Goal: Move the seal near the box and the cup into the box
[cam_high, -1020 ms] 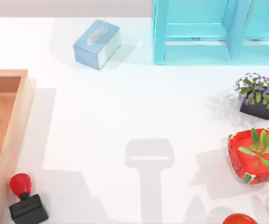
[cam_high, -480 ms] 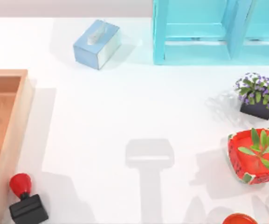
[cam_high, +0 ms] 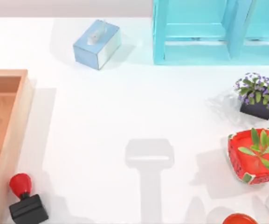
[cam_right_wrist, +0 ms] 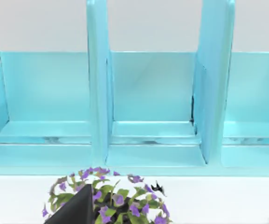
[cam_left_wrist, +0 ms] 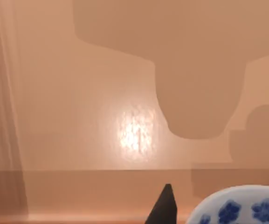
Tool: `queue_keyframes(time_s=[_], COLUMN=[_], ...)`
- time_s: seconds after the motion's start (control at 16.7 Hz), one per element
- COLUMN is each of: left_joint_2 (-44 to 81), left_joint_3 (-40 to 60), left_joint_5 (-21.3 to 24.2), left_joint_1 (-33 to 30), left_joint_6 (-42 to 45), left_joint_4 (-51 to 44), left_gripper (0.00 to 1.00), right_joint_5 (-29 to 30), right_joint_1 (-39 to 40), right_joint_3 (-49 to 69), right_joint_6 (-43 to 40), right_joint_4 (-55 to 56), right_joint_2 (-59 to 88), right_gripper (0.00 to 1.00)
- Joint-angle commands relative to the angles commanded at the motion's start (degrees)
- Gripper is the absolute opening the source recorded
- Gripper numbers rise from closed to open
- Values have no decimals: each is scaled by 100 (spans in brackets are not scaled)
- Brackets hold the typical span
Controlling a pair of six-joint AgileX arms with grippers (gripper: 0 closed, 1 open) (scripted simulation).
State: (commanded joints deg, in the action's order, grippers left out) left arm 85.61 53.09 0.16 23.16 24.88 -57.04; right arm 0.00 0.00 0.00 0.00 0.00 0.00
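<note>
The small white ceramic cup with blue flowers (cam_left_wrist: 239,207) shows in the left wrist view, over the smooth floor of the large shallow orange-brown wooden box (cam_left_wrist: 101,93); whether it rests on that floor or hangs above it cannot be told. A dark fingertip (cam_left_wrist: 163,207) of the left tool stands just beside the cup, and whether that tool is clenched on it or released cannot be told. In the top view the box (cam_high: 14,140) sits at the desk's left edge, and the seal with the glossy red round knob and black square block base (cam_high: 26,200) lies tilted on the white desk (cam_high: 125,107) just beside the box's right wall, near its front end. Farther back stands a light blue tissue box (cam_high: 97,43), and behind it to the right a turquoise shelf unit (cam_high: 195,32). On the right side are a dark pot of purple flowers (cam_high: 259,95) and, in front of it, a red bowl with a green plant (cam_high: 255,156). The right wrist view faces the shelf unit (cam_right_wrist: 148,102) over the purple flowers (cam_right_wrist: 108,198), with a dark fingertip (cam_right_wrist: 76,210) of the right tool at the edge; its state cannot be told.
</note>
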Motion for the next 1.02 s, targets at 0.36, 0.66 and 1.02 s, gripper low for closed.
queue_keyframes(time_s=[0.36, 0.66, 1.02], left_joint_2=[119, 119, 119], left_joint_3=[-285, -285, -285], left_joint_5=[3, 3, 3], left_joint_1=[32, 32, 32], left_joint_6=[3, 3, 3], left_joint_4=[335, 335, 335], left_gripper=[0, 30, 75], right_joint_5=[0, 0, 0], right_joint_1=[0, 0, 0], right_joint_3=[0, 0, 0], right_joint_6=[0, 0, 0], right_joint_4=[0, 0, 0], right_joint_2=[0, 0, 0], right_gripper=[100, 100, 100])
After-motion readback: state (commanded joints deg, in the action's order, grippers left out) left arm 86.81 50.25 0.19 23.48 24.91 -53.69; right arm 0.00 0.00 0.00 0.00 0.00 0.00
